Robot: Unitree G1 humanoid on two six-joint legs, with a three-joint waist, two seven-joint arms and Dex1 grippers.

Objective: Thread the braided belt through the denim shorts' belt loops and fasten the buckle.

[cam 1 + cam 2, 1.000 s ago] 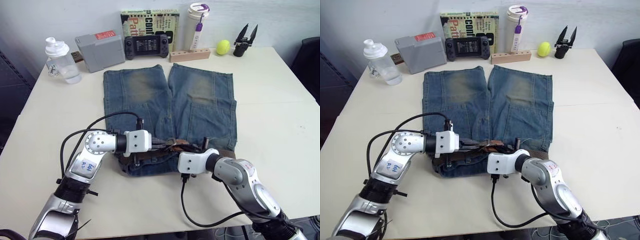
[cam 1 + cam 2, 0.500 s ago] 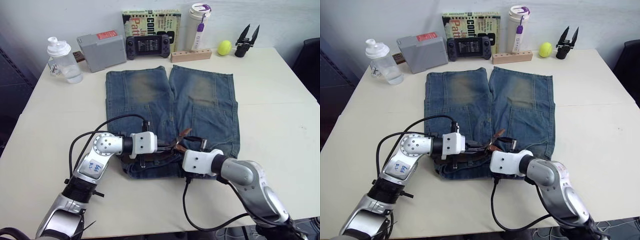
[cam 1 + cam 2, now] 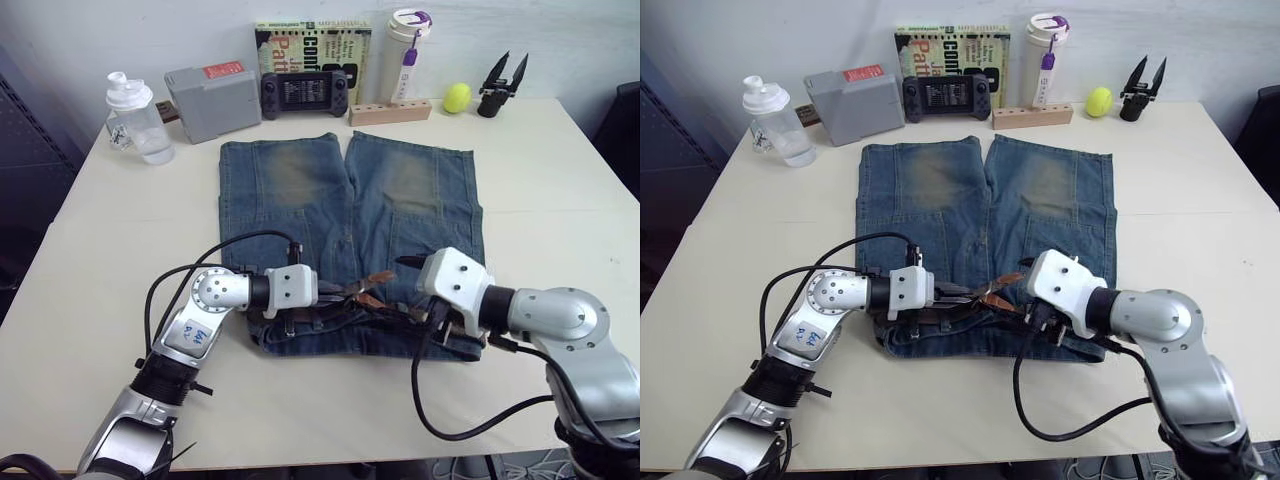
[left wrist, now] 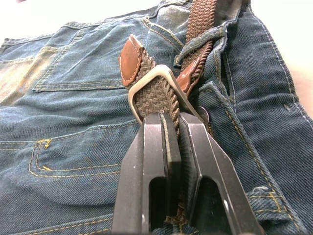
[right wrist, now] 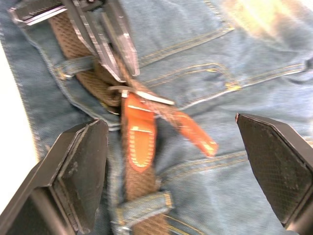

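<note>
While the denim shorts (image 3: 350,235) are lying flat on the cream table (image 3: 560,230) with the legs pointing toward the far edge and the waistband toward the robot, the braided belt (image 4: 159,100) is running along that waistband, passing under the belt loops (image 4: 203,41).

- Left gripper (image 4: 168,142): lying low over the waistband near its middle, the two black fingers (image 4: 151,166) pressed nearly together and pinching the brown woven strap just behind the buckle (image 4: 146,81). The silver frame is standing up off the denim, with the strap passing through it.
- Belt tip: the tan leather end (image 5: 195,134) is sticking out past the buckle, over the front of the shorts; a second leather-backed piece (image 5: 139,139) is lying beside it along the waistband.
- Right gripper (image 5: 176,161): hovering just above the waistband on the robot's right of the buckle, fingers spread wide apart and holding nothing, the leather pieces showing between them.
- Far edge of the table, from the robot's left to right: a clear shaker bottle (image 3: 135,118) with a white lid; a grey box (image 3: 212,90) with a red label; a black handheld game console (image 3: 305,92) leaning against a book (image 3: 312,45); a white tumbler (image 3: 405,50) with a purple strap; a wooden block (image 3: 390,110); a yellow-green ball (image 3: 457,97); a spare black two-fingered gripper (image 3: 503,82) standing points up.
</note>
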